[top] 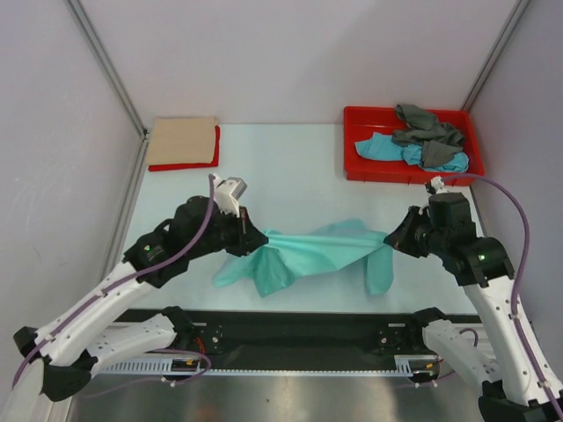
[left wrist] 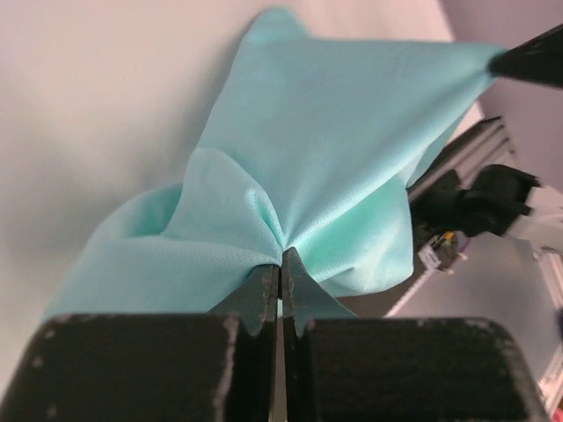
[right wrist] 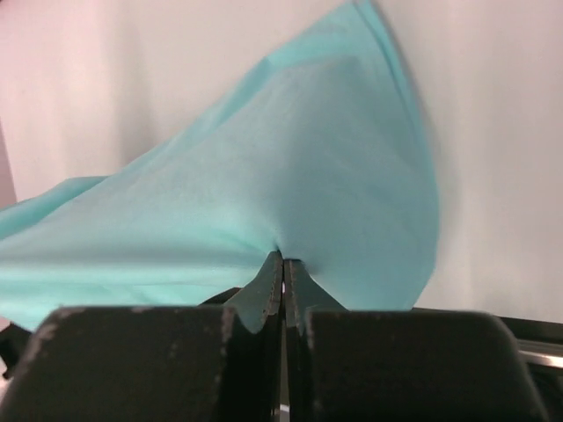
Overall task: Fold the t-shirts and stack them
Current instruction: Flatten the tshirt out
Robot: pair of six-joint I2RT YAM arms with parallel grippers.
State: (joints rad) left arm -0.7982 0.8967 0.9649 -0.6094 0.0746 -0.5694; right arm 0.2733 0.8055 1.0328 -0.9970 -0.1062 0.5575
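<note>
The mint-green t-shirt point(top: 308, 255) hangs over the near middle of the table point(top: 290, 167). It is stretched between my two arms, with its lower folds sagging onto the surface. The left gripper point(left wrist: 280, 268) has its jaws fully closed on a pinch of cloth at one end. The right gripper point(right wrist: 283, 264) is likewise clamped tight on the opposite end.

Done, in my judgement: a beige shirt point(top: 180, 141) lies folded on a red shirt point(top: 189, 166) at the far-left corner.

Remaining: fold and stack the shirt in hand, then the grey shirt point(top: 427, 123) and the turquoise shirt point(top: 378, 148). Both lie crumpled in the red tray point(top: 387, 172) at far right.
</note>
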